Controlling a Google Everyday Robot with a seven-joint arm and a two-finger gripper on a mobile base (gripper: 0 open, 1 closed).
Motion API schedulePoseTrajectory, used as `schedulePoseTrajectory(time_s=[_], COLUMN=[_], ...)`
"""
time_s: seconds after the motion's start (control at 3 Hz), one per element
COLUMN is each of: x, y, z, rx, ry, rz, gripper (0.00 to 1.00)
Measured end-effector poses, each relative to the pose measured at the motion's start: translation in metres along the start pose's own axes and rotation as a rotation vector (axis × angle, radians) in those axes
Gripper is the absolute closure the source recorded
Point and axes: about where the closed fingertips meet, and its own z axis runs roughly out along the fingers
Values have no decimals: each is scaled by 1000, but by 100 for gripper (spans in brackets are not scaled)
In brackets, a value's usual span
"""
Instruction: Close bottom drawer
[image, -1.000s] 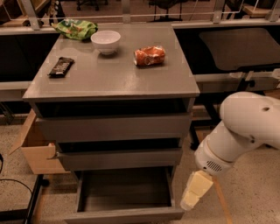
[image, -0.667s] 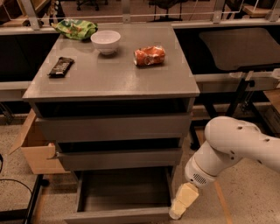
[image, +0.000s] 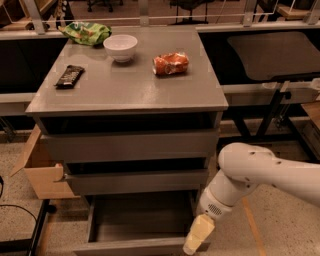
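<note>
The bottom drawer of the grey cabinet is pulled far out toward me, and its inside is empty. Its plain front panel runs along the bottom edge of the view. My gripper hangs from the white arm at the drawer's right front corner, its pale tip at or just over the front panel. Whether it touches the panel is not clear. Above the drawer sit the middle drawer front and the top drawer front.
On the cabinet top lie a dark candy bar, a white bowl, a green chip bag and an orange crushed can. An open cardboard box stands at the left. A black cable lies on the floor at the left.
My arm and gripper have moved left and down, from beside the cabinet's right side to the pulled-out drawer's right front corner. The drawer has not visibly moved.
</note>
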Motion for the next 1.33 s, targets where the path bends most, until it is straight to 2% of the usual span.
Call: schedulePoseTrajectory(time_s=[0.33,0.67,1.33], x=[-8,-12,-5], y=[-2,-5,-10], z=[67,123,211], rx=[-66,-113,-219], ry=[56,81,117], rz=[43,96,186], gripper=[0,0,0])
